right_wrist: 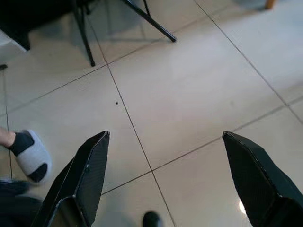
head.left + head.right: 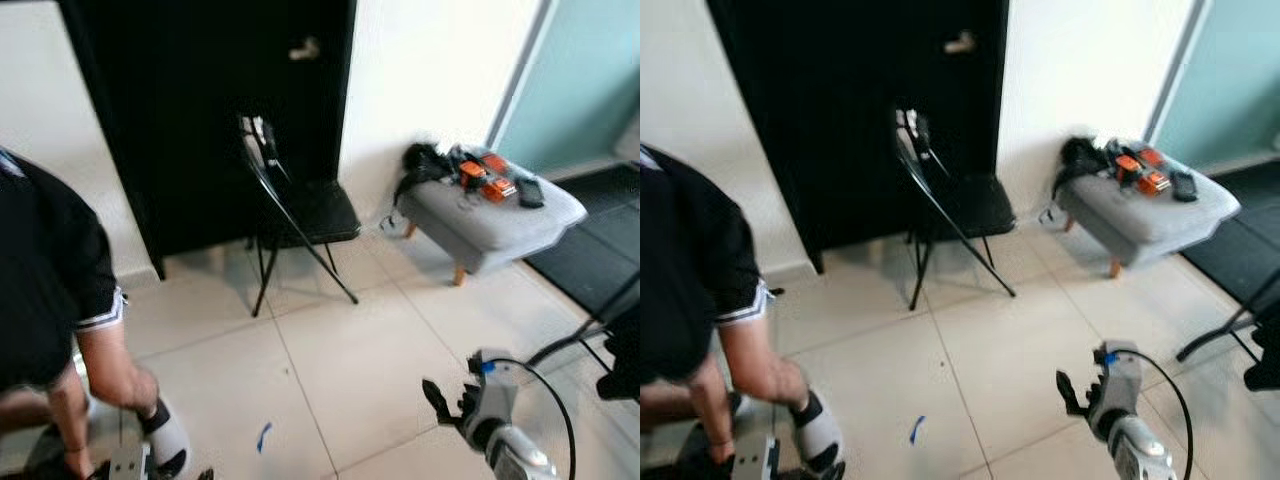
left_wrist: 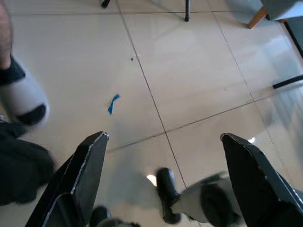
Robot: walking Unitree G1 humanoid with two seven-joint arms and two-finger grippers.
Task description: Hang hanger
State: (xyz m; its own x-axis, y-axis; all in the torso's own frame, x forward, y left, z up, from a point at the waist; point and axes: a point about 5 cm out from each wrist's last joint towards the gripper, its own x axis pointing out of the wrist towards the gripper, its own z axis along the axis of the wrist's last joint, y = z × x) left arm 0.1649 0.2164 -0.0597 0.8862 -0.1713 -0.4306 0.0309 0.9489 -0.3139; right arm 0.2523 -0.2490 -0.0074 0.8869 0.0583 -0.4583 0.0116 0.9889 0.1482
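Both claws are spread wide and hold nothing. The right claw (image 1: 165,184) hangs over bare tiled floor (image 2: 370,360), its arm low at the right in the head views, and the left claw (image 3: 163,182) hangs over the same tiles near a scrap of blue tape (image 3: 112,103). The hanger I cannot pick out for certain; something pale and thin sits at the top of the folding chair (image 2: 300,215), but it is too blurred to say. The chair stands against a black door (image 2: 200,110). To its right is a grey stool (image 2: 490,215) with orange and black items on top. A person (image 2: 50,290) in a black shirt bends at the left, one slipper (image 3: 21,97) on the tiles. Between chair, stool and person the floor lies open.
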